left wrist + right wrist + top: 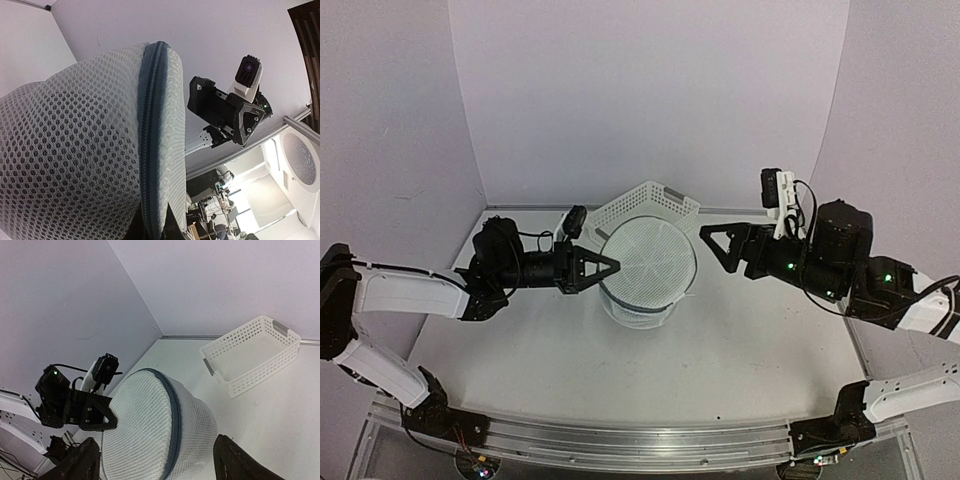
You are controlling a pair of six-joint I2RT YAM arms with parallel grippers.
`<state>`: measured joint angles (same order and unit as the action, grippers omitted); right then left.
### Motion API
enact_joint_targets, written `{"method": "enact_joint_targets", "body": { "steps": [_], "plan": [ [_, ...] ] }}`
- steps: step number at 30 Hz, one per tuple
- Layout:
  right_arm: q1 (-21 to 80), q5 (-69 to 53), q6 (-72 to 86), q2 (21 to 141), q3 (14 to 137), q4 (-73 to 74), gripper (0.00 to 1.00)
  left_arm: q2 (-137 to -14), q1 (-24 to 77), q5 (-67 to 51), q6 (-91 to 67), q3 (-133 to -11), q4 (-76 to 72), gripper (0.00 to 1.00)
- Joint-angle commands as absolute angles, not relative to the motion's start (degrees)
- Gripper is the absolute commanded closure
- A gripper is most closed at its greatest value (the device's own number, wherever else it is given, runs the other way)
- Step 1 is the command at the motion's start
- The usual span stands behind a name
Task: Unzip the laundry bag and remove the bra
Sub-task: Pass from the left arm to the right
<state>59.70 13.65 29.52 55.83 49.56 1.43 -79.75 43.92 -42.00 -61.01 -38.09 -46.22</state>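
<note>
The laundry bag [645, 268] is a white mesh cylinder held up above the table mid-scene, one round face turned up toward the top camera. My left gripper [612, 266] comes in from the left and is shut on the bag's grey zipper rim [150, 125]; in the left wrist view its fingers [172, 225] pinch that rim between them. My right gripper [712, 245] hangs open just right of the bag, apart from it, its fingers [232, 460] spread wide. The bra is hidden; only a dark shade shows through the mesh [60, 165].
A white perforated plastic basket [660, 198] stands tilted behind the bag against the back wall, and shows empty in the right wrist view [250, 355]. White walls close in the table at back and sides. The arm bases sit on the rail along the near edge.
</note>
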Motion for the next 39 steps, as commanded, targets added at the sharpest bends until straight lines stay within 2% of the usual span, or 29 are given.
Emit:
{"method": "enact_joint_targets", "body": {
  "steps": [1,6,12,18,30,34,39],
  "plan": [
    [58.0,13.6,23.6,55.2,56.3,16.4,0.18,-79.2,43.7,-48.7,-52.4,-45.8,-39.0,1.0],
    [54.0,4.9,22.5,58.4,61.1,24.8,0.15,-80.8,43.7,-52.1,-47.6,-49.8,-29.3,1.0],
    [48.1,-13.0,22.8,62.8,63.2,25.4,0.13,-82.2,43.7,-52.2,-40.2,-54.3,-14.1,1.0],
    [46.9,-20.3,23.5,68.6,64.9,25.2,0.13,-81.5,43.9,-50.9,-32.5,-58.2,-2.1,1.0],
    [46.8,-29.8,24.0,78.4,67.4,22.7,0.25,-80.3,44.3,-52.1,-27.2,-60.6,5.4,1.0],
    [46.8,-31.3,24.1,79.7,67.3,22.0,0.39,-80.4,44.3,-51.9,-26.4,-61.2,6.6,1.0],
    [46.8,-32.2,24.3,80.3,66.7,20.7,0.83,-80.8,44.2,-50.0,-25.3,-62.6,8.9,1.0]
  ]
}}
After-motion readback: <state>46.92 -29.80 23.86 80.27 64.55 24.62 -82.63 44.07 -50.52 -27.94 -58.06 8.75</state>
